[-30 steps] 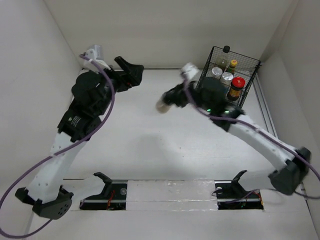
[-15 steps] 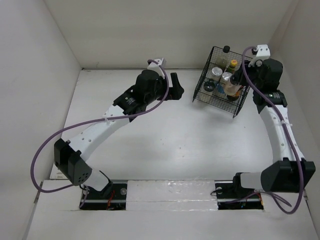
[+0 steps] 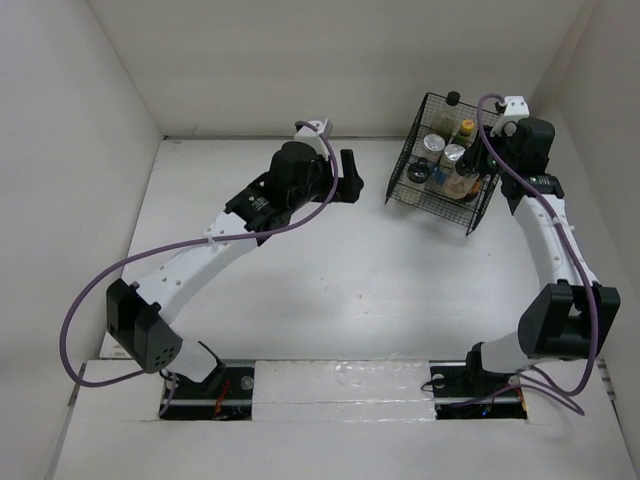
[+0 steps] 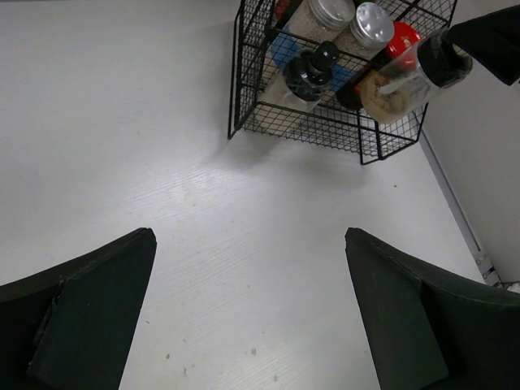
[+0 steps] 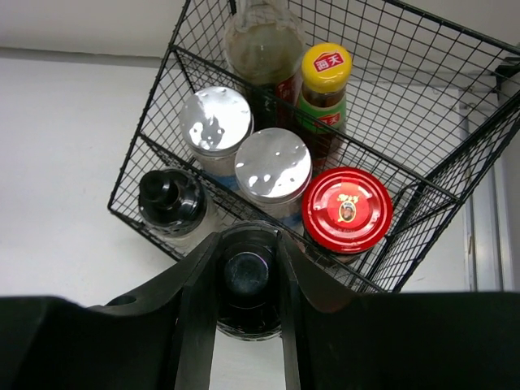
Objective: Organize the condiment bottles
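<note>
Black basket (image 4: 325, 126) — bottles (image 4: 313, 71) inside.

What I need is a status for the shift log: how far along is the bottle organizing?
Done: six bottles stand in the wire basket, among them the red-lidded jar and the yellow-capped bottle. In hand: the right gripper holds the last black-capped beige jar over the basket's edge. Left: lowering and releasing it. The left gripper hangs open, empty.

Through the right wrist camera I see only the cap of the black-capped jar (image 5: 247, 275); the right gripper (image 5: 246, 250) hides its body. The left gripper (image 4: 248, 240) runs off the bottom edge. Overhead, the condiment bottles (image 3: 448, 160) are too small to read.
</note>
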`<control>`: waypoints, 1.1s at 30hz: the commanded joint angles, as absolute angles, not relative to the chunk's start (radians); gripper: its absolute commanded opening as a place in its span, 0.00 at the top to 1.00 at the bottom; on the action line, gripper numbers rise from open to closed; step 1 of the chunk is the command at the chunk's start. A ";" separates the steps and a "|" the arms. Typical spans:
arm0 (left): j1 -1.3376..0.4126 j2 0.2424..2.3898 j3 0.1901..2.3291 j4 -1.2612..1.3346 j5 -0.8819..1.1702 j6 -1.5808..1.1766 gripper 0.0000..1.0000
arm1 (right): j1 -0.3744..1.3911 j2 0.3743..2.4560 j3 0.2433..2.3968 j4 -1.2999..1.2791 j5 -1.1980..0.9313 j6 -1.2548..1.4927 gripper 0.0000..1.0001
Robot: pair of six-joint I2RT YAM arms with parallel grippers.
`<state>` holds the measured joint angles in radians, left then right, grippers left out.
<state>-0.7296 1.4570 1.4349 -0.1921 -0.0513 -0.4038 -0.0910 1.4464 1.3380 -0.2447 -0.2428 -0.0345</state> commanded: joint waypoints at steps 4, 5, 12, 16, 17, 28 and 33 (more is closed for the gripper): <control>-0.727 1.420 1.416 -0.186 -0.067 -0.368 0.01 | -0.058 1.463 1.283 -0.040 -0.175 -0.061 0.98; -0.727 1.420 1.416 -0.186 -0.067 -0.368 0.01 | -0.058 1.463 1.282 -0.031 -0.163 -0.061 0.98; -0.727 1.430 1.407 -0.186 -0.067 -0.359 0.01 | -0.038 1.496 1.227 0.003 -0.110 -0.052 0.98; -0.727 1.439 1.407 -0.206 -0.078 -0.359 0.01 | -0.020 1.515 1.184 0.003 -0.081 -0.052 0.95; -0.727 1.448 1.407 -0.206 -0.069 -0.359 0.01 | -0.020 1.516 1.184 0.003 -0.081 -0.052 0.95; -0.727 1.485 1.428 -0.236 -0.018 -0.339 0.01 | -0.002 1.563 1.152 0.003 -0.090 0.002 0.30; -0.727 1.494 1.446 -0.245 -0.020 -0.339 0.01 | -0.002 1.508 1.207 -0.077 -0.100 0.011 0.00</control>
<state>-0.7292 1.5028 1.4158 -0.2531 -0.0162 -0.3550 -0.0101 1.5711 1.1549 -0.0700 -0.0929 -0.0059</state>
